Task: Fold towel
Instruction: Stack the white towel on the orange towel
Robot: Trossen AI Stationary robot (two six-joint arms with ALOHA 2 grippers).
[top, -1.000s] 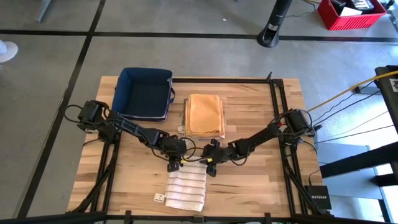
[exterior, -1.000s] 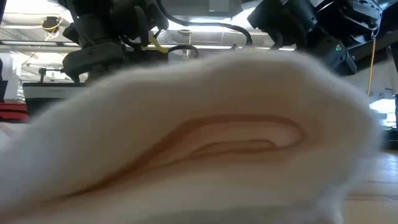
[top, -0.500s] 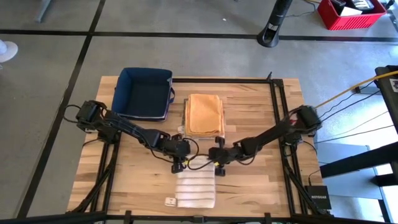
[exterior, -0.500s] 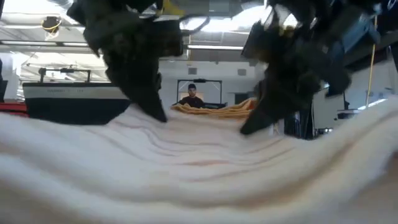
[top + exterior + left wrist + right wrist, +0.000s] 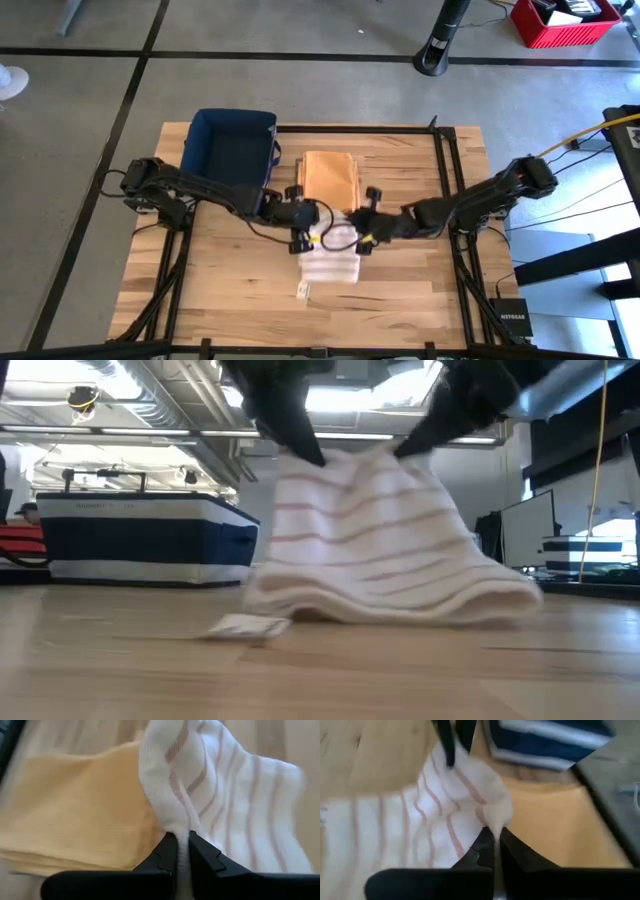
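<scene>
Two dark arms meet over the middle of the butcher-block table (image 5: 420,290), each pinching a far corner of the white striped towel (image 5: 330,262). Behind them, toward the far edge, a navy fabric bin (image 5: 232,150) sits at the left, its inside apparently bare, and just beside it on the right lies a stack of folded mustard-yellow towels (image 5: 330,183), close behind the lifted cloth. Left gripper (image 5: 182,851) and right gripper (image 5: 493,846) are both clamped tight on thin folds of cloth. A small white tag (image 5: 303,290) lies at the towel's near left corner.
</scene>
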